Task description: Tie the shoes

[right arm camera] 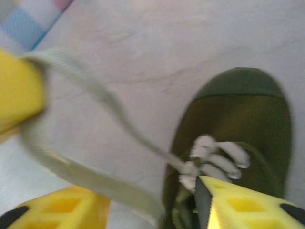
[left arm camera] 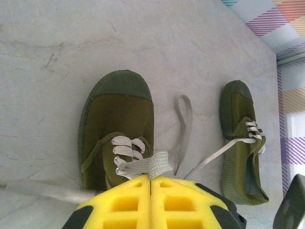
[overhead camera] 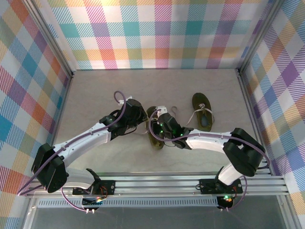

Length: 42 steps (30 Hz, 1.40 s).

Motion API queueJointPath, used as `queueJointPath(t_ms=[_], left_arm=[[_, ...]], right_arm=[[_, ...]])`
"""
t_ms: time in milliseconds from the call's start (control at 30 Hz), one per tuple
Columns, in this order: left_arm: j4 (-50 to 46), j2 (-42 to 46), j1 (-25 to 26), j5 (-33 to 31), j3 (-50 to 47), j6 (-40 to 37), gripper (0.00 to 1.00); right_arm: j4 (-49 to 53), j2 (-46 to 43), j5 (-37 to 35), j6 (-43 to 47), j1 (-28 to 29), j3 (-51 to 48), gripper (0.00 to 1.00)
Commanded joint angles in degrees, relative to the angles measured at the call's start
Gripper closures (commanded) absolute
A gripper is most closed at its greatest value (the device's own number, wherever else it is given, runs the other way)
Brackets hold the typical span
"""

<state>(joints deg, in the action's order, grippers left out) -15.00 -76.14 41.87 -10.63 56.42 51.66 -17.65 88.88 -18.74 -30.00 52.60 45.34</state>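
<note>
Left shoe (left arm camera: 119, 129) and right shoe (left arm camera: 240, 143) lie lengthwise, toes toward twelve o'clock. The left pincer (left arm camera: 151, 179) clenches the left shoe's lace (left arm camera: 159, 164). The right pincer (right arm camera: 150, 195) is released, with the lace between its fingers.

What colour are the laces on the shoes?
Pale grey-beige laces, clearest in the left wrist view.

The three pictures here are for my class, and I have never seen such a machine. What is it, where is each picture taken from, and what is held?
Two robot arms are bolted to a table. The wide picture looks down from above; the close-ups come from a camera on each wrist. Two olive shoes lie there: one shoe by the grippers, the other shoe beside it. The left gripper is shut on a pale lace; the right gripper is open, lace running between its fingers.
</note>
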Motion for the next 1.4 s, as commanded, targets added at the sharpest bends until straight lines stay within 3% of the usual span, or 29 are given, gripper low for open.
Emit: queueJointPath(t_ms=[0, 133, 300, 367, 433, 500, 567, 733, 967, 1033, 1100, 1167, 1233, 1300, 1367], left_arm=[[-0.49, 1.57, -0.26, -1.09, 0.72, 0.72, 1.00], [-0.46, 1.27, -0.32, -0.93, 0.56, 0.72, 1.00], [-0.20, -0.18, -0.30, 0.14, 0.72, 1.03, 1.00], [0.22, -0.67, -0.38, 0.86, 0.81, 1.24, 1.00], [-0.01, -0.92, -0.32, 1.09, 1.11, 1.55, 1.00], [-1.45, -1.12, -0.34, 0.89, 1.88, 2.10, 1.00], [-3.74, -1.39, -0.30, 0.93, 2.90, 2.54, 1.00], [-3.52, -1.51, -0.36, 1.95, 3.17, 4.05, 1.00], [-3.63, -1.21, -0.32, 2.55, 3.34, 4.67, 1.00], [-3.55, -1.07, -0.29, 2.71, 3.35, 4.84, 1.00], [-3.20, -0.95, -0.30, 2.89, 3.21, 4.85, 1.00], [-2.56, -0.47, -0.36, 3.14, 2.76, 4.58, 1.00], [-1.48, 0.38, -0.47, 3.62, 2.01, 3.14, 1.00], [2.47, 1.87, -0.94, 3.90, 0.58, -0.15, 0.82], [4.32, 4.07, -1.46, 2.79, -1.01, -5.42, 0.54]], right_arm=[[8.39, -3.52, -13.57, -6.18, 0.22, -0.04, 0.55], [22.49, -7.96, -25.00, -12.61, -0.15, 0.11, 0.59], [32.88, -10.26, -26.66, -16.90, -2.98, -0.78, 0.60], [22.70, -12.62, -20.04, -6.70, -3.11, -4.30, 0.61], [8.61, -15.36, -4.77, 5.35, -3.12, -9.24, 0.52], [4.01, -16.06, 8.73, 11.80, -3.07, -9.80, 0.41], [1.89, -15.52, 16.21, 13.99, -2.62, -8.49, 0.34], [-5.39, -9.82, 20.44, 13.09, -2.07, -5.14, 0.32], [-11.02, -0.42, 17.29, 12.64, -1.97, -0.42, 0.35], [-11.86, 1.44, 16.32, 12.54, -2.06, 0.61, 0.40], [-12.40, 2.27, 15.70, 11.93, -2.13, 1.04, 0.56], [-12.23, 1.27, 13.98, 10.77, -2.15, 0.37, 0.82], [-9.76, -1.03, 10.76, 9.60, -2.17, -0.38, 1.00], [-6.95, -3.92, 10.28, 8.57, -3.02, -1.55, 1.00], [-0.88, -6.54, 11.81, 6.53, -4.79, -1.24, 1.00]])
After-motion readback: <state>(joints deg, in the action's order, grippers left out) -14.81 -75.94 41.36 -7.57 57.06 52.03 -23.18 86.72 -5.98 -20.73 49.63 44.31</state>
